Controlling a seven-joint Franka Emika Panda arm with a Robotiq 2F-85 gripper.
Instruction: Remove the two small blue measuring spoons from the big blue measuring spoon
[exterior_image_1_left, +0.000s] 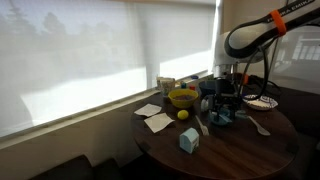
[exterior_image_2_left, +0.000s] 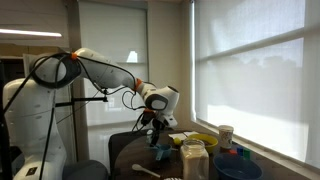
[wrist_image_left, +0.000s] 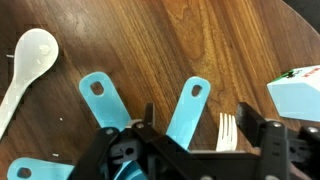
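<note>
In the wrist view two teal-blue measuring spoon handles (wrist_image_left: 100, 95) (wrist_image_left: 190, 108) fan out on the wooden table, and part of a third teal-blue spoon (wrist_image_left: 25, 170) shows at the bottom left. Their bowls are hidden under my gripper body, so I cannot tell which is the big one. My gripper (wrist_image_left: 198, 118) is open and low over them, with one handle between its fingers and untouched. In both exterior views the gripper (exterior_image_1_left: 222, 100) (exterior_image_2_left: 160, 135) hangs just above the teal-blue spoons (exterior_image_1_left: 222, 117) (exterior_image_2_left: 162, 152).
A white plastic fork (wrist_image_left: 228, 130) lies between the fingers beside the handle. A cream spoon (wrist_image_left: 25, 65) lies to the left and a light-blue carton (wrist_image_left: 295, 95) (exterior_image_1_left: 188, 141) to the right. A yellow bowl (exterior_image_1_left: 182, 98), a lemon (exterior_image_1_left: 183, 114) and napkins (exterior_image_1_left: 155, 120) sit near the window.
</note>
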